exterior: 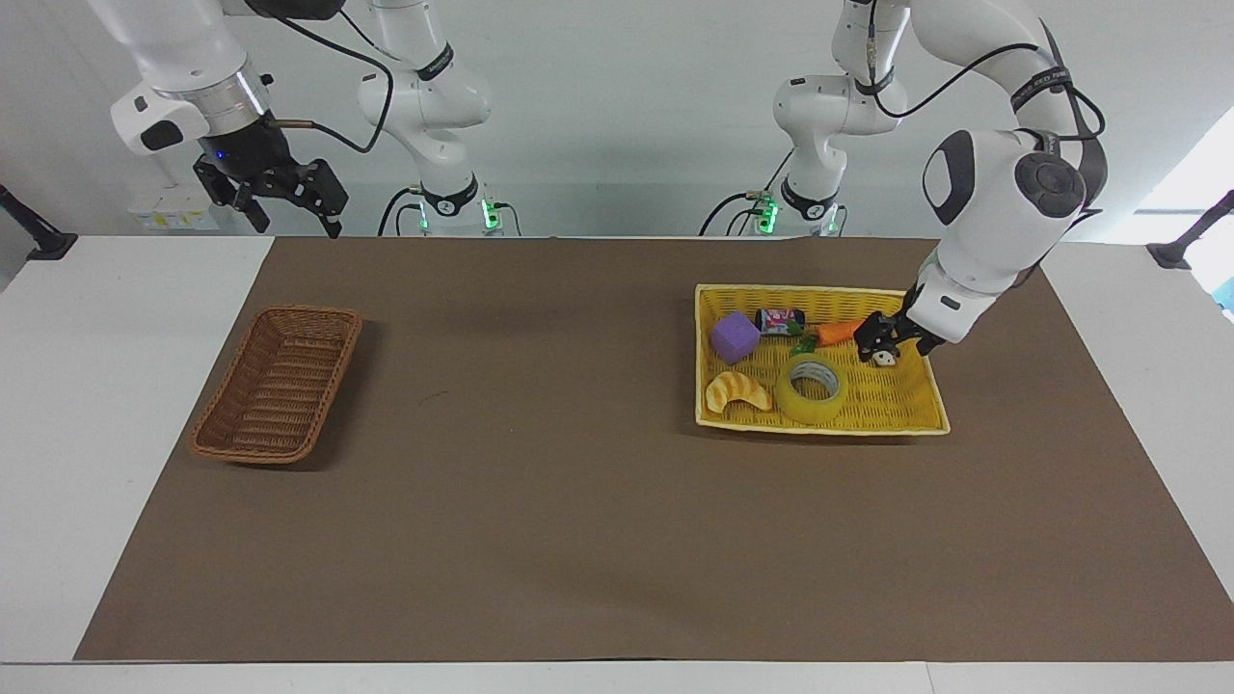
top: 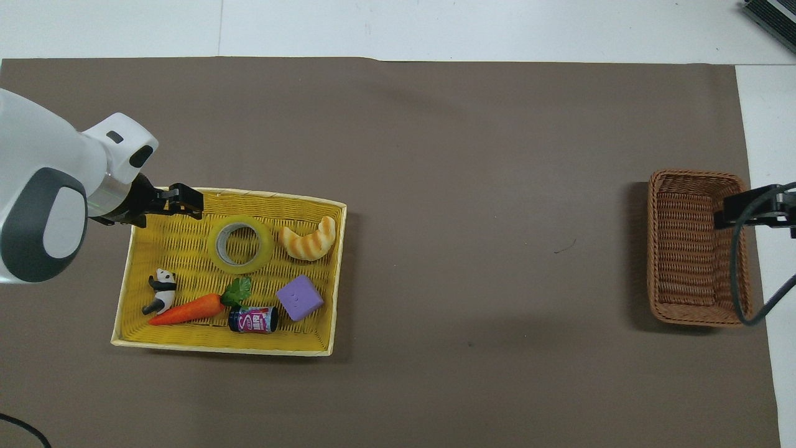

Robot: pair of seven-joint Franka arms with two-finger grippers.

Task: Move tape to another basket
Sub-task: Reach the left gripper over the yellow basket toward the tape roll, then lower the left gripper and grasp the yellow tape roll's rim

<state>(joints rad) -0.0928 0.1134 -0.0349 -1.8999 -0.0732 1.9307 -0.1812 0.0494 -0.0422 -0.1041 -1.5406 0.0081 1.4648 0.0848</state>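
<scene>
The packing tape roll (exterior: 813, 387) lies flat, core hole upward, in the yellow woven tray (exterior: 921, 416), so a vertical pinch across one wall of the ring is the likely grasp. It shares the tray with a croissant toy (exterior: 737, 392) touching or just beside it, a purple cube (exterior: 735, 336), a small can (exterior: 779, 320), a toy carrot (exterior: 837, 333) and a panda figure (exterior: 882, 357).

The left gripper (exterior: 889, 334) hangs over the tray, near one corner. The tape lies close by, below it and off toward the right arm's end of the table. Its fingers point down and hold nothing; they stand fully open.

The right gripper (exterior: 289, 196) waits raised over the table edge, fingers spread and empty. The brown wicker basket (exterior: 278, 384), the destination, sits below it, empty and well apart from the tray.
</scene>
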